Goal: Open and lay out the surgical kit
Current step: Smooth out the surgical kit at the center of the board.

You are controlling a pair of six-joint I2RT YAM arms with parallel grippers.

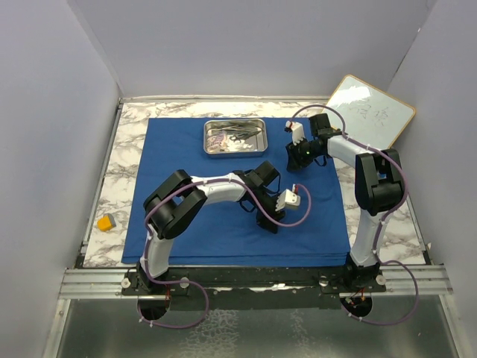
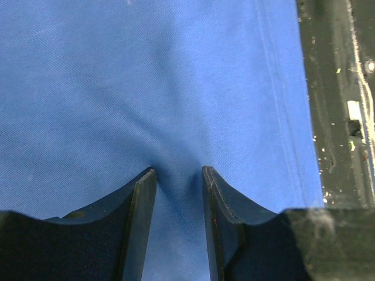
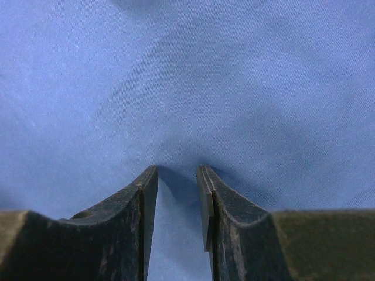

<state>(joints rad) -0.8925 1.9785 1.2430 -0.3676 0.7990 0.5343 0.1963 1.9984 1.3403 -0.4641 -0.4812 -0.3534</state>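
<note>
The left gripper (image 2: pixel 179 172) is being held low over the near half of the blue cloth wrap (image 1: pixel 194 149), at about 5 o'clock from the cloth's middle. Its jaws are standing narrowly apart, with both tips being pressed into the fabric and a small pucker being drawn up between them. Whether that pucker is truly being clamped cannot be told. At 3 o'clock in the left wrist view, the hemmed cloth edge is being shown beside a black base rail (image 2: pixel 334 88).

The right gripper (image 3: pixel 177 170) is being held farther off, toward 2 o'clock on the cloth. Its jaws are nearly together, and a ridge of fabric is being pinched between them, with creases fanning out from the tips.

The cloth is being spread flat over a marbled table (image 1: pixel 130 134), which is being enclosed by plain pale walls. At 12 o'clock on the cloth a steel tray (image 1: pixel 207 138) is sitting, with steel instruments (image 1: pixel 242 128) and white gauze (image 1: pixel 238 148) lying inside. A yellow-orange block (image 1: pixel 106 221) is lying off the cloth at 8 o'clock. A whiteboard (image 1: pixel 369 112) is being propped in the far corner at 1 o'clock.
</note>
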